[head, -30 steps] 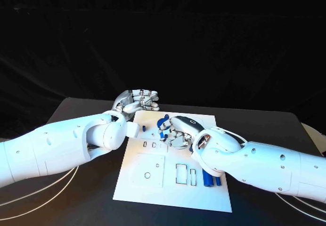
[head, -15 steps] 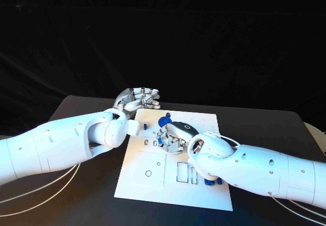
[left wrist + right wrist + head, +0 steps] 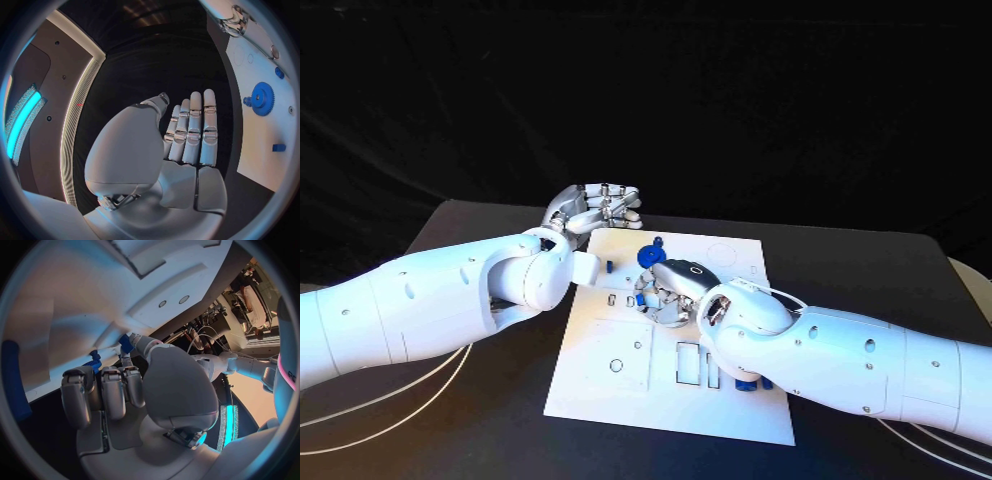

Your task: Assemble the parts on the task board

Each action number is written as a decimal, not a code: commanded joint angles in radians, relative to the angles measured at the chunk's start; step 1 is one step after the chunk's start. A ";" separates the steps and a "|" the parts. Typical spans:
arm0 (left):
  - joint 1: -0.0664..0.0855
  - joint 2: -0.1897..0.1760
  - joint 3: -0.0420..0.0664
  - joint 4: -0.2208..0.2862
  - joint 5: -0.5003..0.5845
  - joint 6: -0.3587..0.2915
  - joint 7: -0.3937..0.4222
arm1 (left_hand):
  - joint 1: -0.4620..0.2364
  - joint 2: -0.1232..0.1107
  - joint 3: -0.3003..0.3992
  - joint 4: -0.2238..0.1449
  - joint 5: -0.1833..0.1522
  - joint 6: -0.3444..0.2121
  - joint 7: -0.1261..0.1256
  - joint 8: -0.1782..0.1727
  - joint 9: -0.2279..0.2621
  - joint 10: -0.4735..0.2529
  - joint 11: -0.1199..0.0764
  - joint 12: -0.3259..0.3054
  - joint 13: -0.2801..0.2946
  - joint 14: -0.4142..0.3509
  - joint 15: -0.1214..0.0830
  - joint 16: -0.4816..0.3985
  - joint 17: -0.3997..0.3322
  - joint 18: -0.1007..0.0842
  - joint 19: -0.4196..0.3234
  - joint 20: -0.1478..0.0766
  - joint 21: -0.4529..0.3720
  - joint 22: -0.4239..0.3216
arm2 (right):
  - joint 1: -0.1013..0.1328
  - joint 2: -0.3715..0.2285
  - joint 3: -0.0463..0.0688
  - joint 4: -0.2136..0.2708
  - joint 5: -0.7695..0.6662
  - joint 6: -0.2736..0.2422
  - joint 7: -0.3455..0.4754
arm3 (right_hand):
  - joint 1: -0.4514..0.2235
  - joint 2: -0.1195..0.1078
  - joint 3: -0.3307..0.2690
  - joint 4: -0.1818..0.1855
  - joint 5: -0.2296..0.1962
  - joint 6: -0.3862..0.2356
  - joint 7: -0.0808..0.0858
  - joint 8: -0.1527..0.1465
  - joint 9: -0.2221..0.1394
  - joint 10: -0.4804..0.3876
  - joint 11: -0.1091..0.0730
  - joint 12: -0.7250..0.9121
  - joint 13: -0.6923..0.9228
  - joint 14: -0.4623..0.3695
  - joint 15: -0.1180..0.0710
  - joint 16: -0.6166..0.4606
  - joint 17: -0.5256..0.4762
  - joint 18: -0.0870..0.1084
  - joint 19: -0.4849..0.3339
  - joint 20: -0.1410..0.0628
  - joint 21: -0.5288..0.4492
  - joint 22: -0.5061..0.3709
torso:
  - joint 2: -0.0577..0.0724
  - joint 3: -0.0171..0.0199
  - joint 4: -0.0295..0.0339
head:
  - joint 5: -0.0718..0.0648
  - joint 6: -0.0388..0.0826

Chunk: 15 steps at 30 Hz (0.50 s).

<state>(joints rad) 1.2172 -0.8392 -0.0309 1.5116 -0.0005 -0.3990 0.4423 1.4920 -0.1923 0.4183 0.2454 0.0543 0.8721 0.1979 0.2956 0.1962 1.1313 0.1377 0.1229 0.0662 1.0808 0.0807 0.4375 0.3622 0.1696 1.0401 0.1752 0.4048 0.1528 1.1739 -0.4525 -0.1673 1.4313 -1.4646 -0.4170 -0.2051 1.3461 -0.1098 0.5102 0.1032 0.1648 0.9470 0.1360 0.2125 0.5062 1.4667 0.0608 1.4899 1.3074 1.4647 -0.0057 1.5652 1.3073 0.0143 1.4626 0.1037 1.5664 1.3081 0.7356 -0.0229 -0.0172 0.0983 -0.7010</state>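
Observation:
The white task board (image 3: 625, 385) lies in the middle of the black table. A blue gear (image 3: 649, 257) stands in its far half, also seen as the blue gear (image 3: 261, 98) in the left wrist view. My right hand (image 3: 672, 290) hovers low over the board just near of the gear, its fingers curled. It pinches a small blue part (image 3: 125, 343) between thumb and fingertip. My left hand (image 3: 597, 210) stays off the board's far left corner; its fingers (image 3: 194, 130) lie straight, side by side, holding nothing.
Long blue parts (image 3: 741, 382) lie at the board's right edge, partly hidden under my right forearm. A small blue piece (image 3: 279, 147) sits on the board near the gear. Rectangular slots (image 3: 685, 366) and round holes (image 3: 616, 366) mark the near half. White cables (image 3: 387, 415) trail at the left.
My right hand has shifted a little left and nearer over the board, still curled on the small part. The left hand has barely moved.

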 commanded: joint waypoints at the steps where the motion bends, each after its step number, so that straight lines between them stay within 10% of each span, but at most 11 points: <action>1: 0.000 0.000 0.001 0.003 0.004 0.013 0.010 | -0.008 -0.002 0.006 -0.002 -0.004 0.005 0.003 -0.003 -0.001 0.007 0.000 -0.004 0.001 -0.003 0.000 0.003 0.002 0.012 0.007 0.001 0.001 -0.001 | -0.006 0.002 -0.003 -0.002 -0.020 0.024 -0.009 | -0.008 0.001 -0.002 0.002 0.005 0.012 -0.004 0.036 0.042 0.020 -0.008 -0.006 0.167 0.106 -0.007 0.006 0.263 -0.014 0.108 -0.007 0.004 0.263 | -0.001 -0.0001 -0.0007 | 0.001 -0.002; 15: 0.000 -0.002 0.001 0.004 0.004 0.015 0.009 | -0.008 -0.003 0.008 -0.003 -0.004 0.005 0.003 -0.003 -0.001 0.009 0.000 -0.005 0.001 -0.005 0.000 0.002 0.003 0.012 0.006 0.001 0.001 -0.001 | -0.008 0.001 -0.003 0.017 -0.022 -0.006 -0.006 | -0.012 -0.001 -0.003 0.004 0.003 0.011 -0.005 0.037 0.043 0.021 -0.008 -0.006 0.167 0.106 -0.007 0.006 0.263 -0.014 0.108 -0.007 0.004 0.263 | 0.001 0.0002 0.0013 | 0.002 -0.004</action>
<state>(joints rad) 1.2172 -0.8417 -0.0309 1.5129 0.0005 -0.3989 0.4418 1.4920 -0.1923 0.4212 0.2426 0.0543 0.8721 0.1979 0.2956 0.1962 1.1313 0.1377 0.1229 0.0662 1.0809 0.0807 0.4375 0.3629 0.1696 1.0401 0.1753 0.4048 0.1529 1.1686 -0.4519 -0.1691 1.4394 -1.4732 -0.4225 -0.2050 1.3435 -0.1125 0.5101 0.1031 0.1640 0.9486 0.1375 0.2131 0.5074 1.4667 0.0608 1.4899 1.3073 1.4647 -0.0057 1.5652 1.3073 0.0143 1.4663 0.1000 1.5664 1.3079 0.7354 -0.0230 -0.0176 0.0999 -0.7052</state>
